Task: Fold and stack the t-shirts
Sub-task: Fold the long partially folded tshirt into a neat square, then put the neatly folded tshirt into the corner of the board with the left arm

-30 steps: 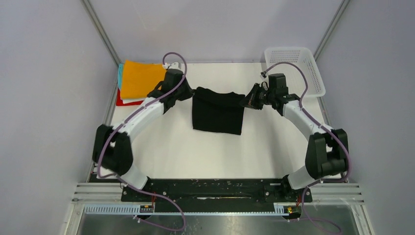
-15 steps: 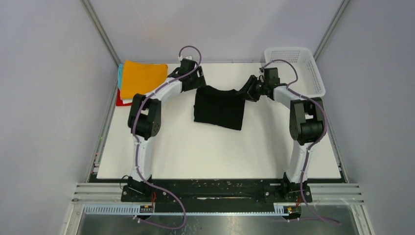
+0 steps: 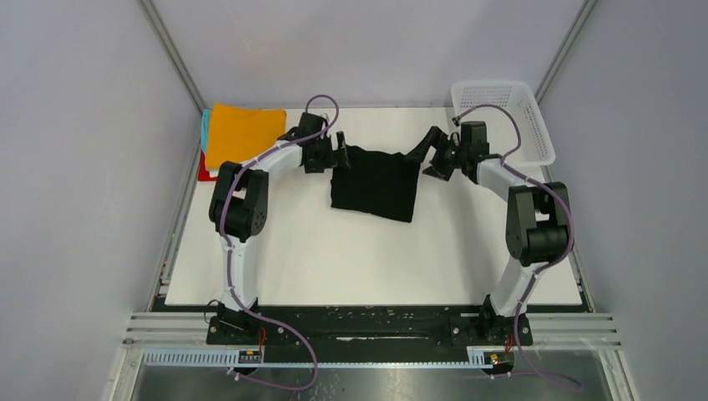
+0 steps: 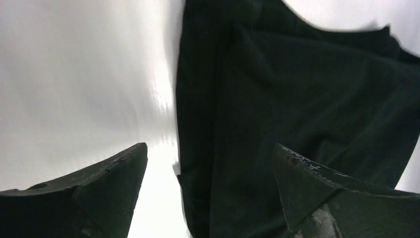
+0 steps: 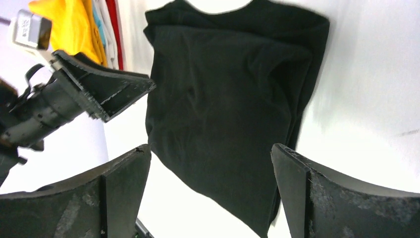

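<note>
The large black cloth t-shirt (image 3: 373, 182) lies folded. My left gripper (image 3: 341, 155) and right gripper (image 3: 427, 155) are both open and empty. I judge that the shirt must yet go onto the orange-topped folded pile (image 3: 242, 134).

In the left wrist view the black t-shirt (image 4: 307, 99) runs off the top, right and bottom edges, and blur smears its upper outline. In the right wrist view the folded stack (image 5: 84, 29) at the upper left is cut by the top edge. Only narrow strips of the teal shirt (image 5: 99, 25), white shirt (image 5: 107, 37) and red shirt (image 5: 115, 34) show beside the orange shirt (image 5: 59, 17). From above, the orange shirt hides most of the stack, leaving slivers of teal and red toward the frame's left.
</note>
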Robot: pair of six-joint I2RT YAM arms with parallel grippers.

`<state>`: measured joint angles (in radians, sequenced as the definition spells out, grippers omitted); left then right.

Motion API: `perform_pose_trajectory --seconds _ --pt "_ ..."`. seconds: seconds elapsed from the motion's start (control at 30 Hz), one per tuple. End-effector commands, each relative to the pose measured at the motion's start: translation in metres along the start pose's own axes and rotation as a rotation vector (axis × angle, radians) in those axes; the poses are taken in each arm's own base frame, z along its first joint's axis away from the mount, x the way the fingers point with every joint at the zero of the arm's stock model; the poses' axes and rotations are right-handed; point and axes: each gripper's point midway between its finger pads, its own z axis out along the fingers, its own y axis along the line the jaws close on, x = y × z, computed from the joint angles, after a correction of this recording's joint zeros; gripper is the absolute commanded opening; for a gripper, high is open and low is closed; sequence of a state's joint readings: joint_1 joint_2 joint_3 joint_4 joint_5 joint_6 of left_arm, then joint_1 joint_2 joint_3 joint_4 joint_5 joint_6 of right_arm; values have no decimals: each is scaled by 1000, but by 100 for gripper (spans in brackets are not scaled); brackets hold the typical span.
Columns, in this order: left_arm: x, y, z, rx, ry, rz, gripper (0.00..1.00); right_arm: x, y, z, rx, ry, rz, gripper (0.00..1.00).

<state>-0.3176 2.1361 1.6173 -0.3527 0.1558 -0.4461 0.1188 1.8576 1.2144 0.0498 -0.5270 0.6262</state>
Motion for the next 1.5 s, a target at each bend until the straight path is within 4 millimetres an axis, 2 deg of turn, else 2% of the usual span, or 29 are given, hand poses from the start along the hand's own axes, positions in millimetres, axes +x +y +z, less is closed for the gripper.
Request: perform_pose_trajectory --seconds 0.0,0.1,0.2,0.33,0.43,0.63,0.83,0.87,0.93,1.0,1.1,1.47 --pt "10 -19 -2 107 40 22 93 9 26 -22 -122 -34 -55 100" --pt "20 -14 14 87 91 -10 86 24 35 -35 -185 -18 -62 99" --pt "23 -2 29 10 102 -25 86 35 40 -51 -210 -26 -81 100" --pt "21 4 41 -51 116 -27 85 50 47 -77 -226 -44 -122 99" --pt "20 8 42 -130 134 -10 80 56 39 -90 -171 -74 -168 99" --pt "39 -3 40 -202 174 70 68 58 25 -110 -65 -128 -252 99" --pt "38 -5 43 -281 172 129 31 57 17 -118 -16 -160 -303 99" --pt "36 -3 43 -301 170 147 23 57 17 -119 -12 -163 -309 99" --pt "33 5 43 -366 162 181 1 56 15 -121 -1 -174 -319 100" --pt "26 15 39 -435 132 212 0 54 12 -122 17 -186 -326 100" --pt "1 31 24 -552 41 258 0 50 8 -122 42 -207 -327 99" --pt "-84 63 -40 -866 -200 450 0 38 -7 -126 128 -291 -320 100"
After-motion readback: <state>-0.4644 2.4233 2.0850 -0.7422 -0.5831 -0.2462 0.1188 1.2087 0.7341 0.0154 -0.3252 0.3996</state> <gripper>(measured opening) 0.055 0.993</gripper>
